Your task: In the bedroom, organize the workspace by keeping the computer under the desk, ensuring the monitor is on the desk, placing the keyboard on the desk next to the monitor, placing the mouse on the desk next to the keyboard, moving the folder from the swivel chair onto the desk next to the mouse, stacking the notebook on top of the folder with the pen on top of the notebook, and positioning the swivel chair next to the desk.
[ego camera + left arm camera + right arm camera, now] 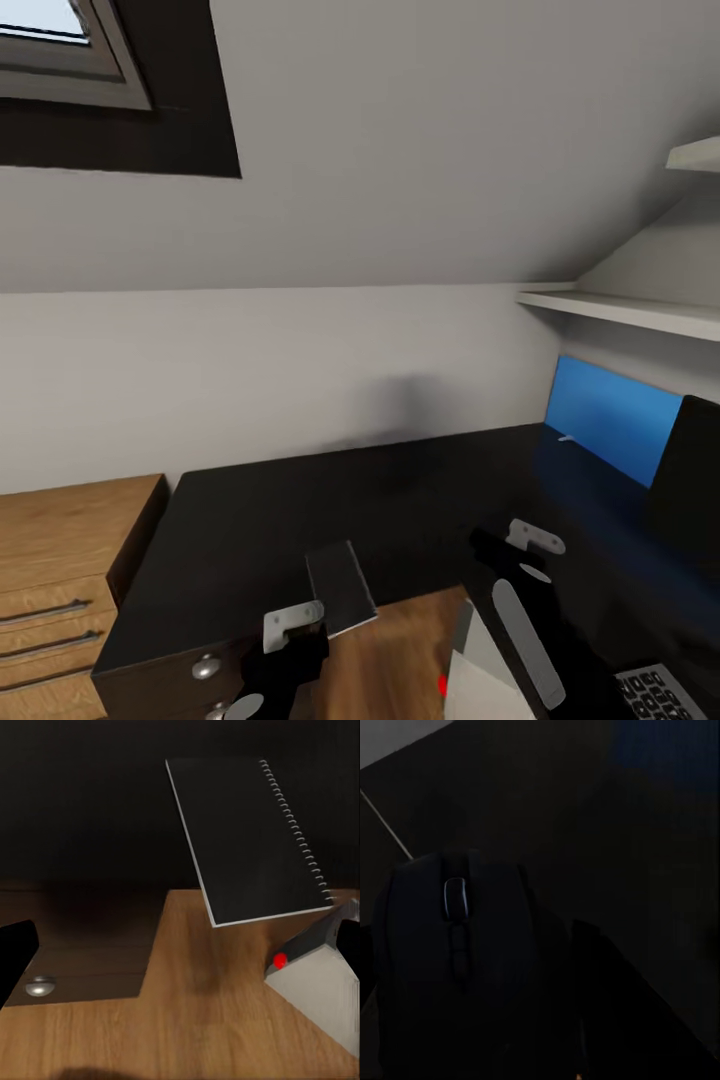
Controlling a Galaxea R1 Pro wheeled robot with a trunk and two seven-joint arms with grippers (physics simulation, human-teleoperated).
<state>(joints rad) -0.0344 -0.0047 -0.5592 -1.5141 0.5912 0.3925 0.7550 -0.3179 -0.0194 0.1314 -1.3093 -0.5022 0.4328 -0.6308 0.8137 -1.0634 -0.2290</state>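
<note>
- Mouse (457, 967) step in hand, by my read: the right wrist view has the mouse right up against the camera, between the fingers, so the right gripper (535, 545) looks clamped on it, hanging over the dark tabletop (300, 520).
- Left gripper (292, 625) sits at the tabletop's near edge; its dark fingers (15, 952) stand wide apart at the sides of the left wrist view, nothing between them.
- Notebook (340, 588) lies at that near edge, partly overhanging it, spiral binding along one side, just ahead of the left gripper.
- Monitor (612, 420) glows blue at the tabletop's right end; keyboard (655, 695) peeks in at the near right corner.
- Next move calls for lowering the mouse onto bare tabletop beside the keyboard, then parting the jaws.
- In the way: the right arm covers much of that corner, so the landing spot is hard to judge.
- A pale box with a red light (319, 971) stands on the wood floor under the edge, likely the computer.
- Wooden drawers (60, 580) flank the left end; a shelf (625, 312) hangs above the monitor.
</note>
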